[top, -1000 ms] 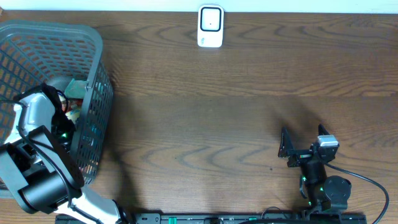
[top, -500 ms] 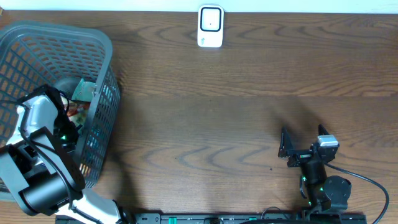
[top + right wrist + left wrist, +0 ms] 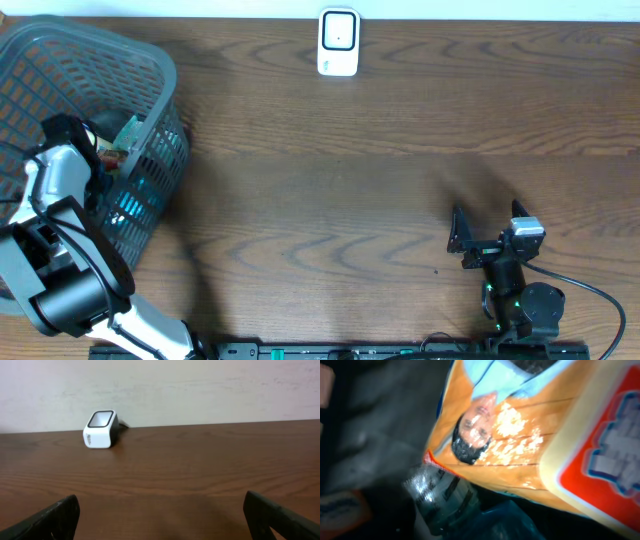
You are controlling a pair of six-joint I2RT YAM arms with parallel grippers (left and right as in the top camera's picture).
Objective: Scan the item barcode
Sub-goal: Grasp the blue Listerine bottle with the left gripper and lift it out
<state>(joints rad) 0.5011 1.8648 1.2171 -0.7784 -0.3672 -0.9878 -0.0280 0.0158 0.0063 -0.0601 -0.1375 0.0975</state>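
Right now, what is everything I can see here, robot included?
table: one, brown wood, under everything
basket: one, grey mesh, far left corner of the table
scanner: one, white, middle of the far edge, standing alone
packet: one, orange with a face printed on it, inside the basket
bottle: one, looks clear, partly covered by the packet
cable: one, black, by the right arm's base
left arm: one, white and black, reaching into the basket; I cannot tell whether its gripper is open or shut
right gripper: one, black, open and empty, near right, facing the scanner
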